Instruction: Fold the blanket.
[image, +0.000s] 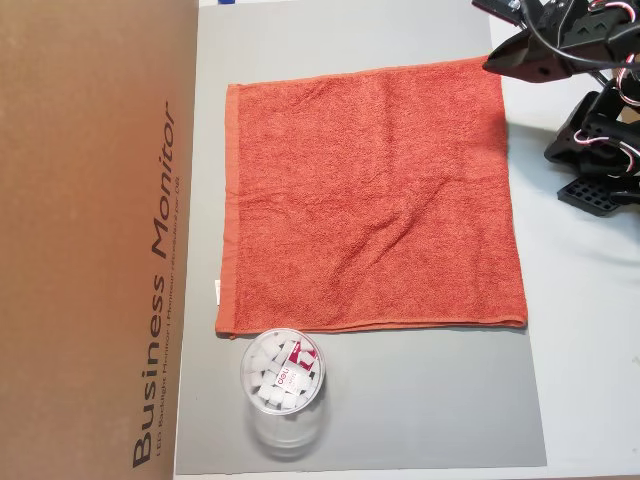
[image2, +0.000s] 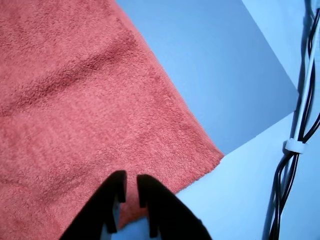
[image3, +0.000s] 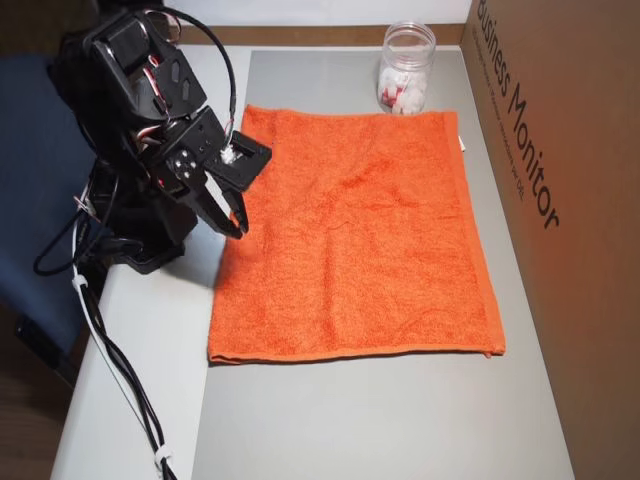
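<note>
The blanket (image: 370, 195) is an orange-red terry towel lying spread flat on a grey mat (image: 400, 400), with a small white tag (image: 217, 290) on its left hem in an overhead view. My black gripper (image: 490, 64) hovers over the blanket's top right corner there. In another overhead view the gripper (image3: 230, 225) hangs above the left edge of the blanket (image3: 360, 240). The wrist view shows the gripper (image2: 129, 186) with only a thin slit between its fingers, holding nothing, above the blanket (image2: 75, 100) near a corner.
A clear jar (image: 283, 385) of white pieces stands on the mat, touching the blanket's corner by the tag. A large cardboard box (image: 95, 240) borders the mat opposite the arm. The arm's base (image3: 140, 230) and its cables (image3: 110, 350) sit on the white table beside the mat.
</note>
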